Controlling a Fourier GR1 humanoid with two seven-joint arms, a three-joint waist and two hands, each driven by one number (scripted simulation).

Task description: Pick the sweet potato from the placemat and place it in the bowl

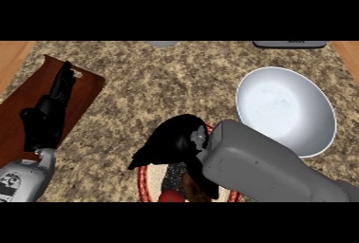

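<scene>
Left first: left hand (49,111) rests with fingers straight over a brown board (88,88), well apart. Lower centre, right hand (172,142) curls down onto the red-rimmed placemat (142,178); sweet potato hidden beneath, grasp likely, axis unclear. Bowl (284,109) lies just upper right. Speckled bench (154,71) around.

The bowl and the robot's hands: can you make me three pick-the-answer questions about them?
1. Where is the bowl?
A. right of the right hand
B. on the brown board
C. under the left hand

2. What colour is the bowl?
A. red
B. white
C. green

3. What is the left hand doing?
A. holding a cup
B. lying open with straight fingers
C. pushing the bowl

Answers: 1 A, it lies beside the right hand. 2 B, its inside is white. 3 B, its fingers stretch along the brown board.
</scene>
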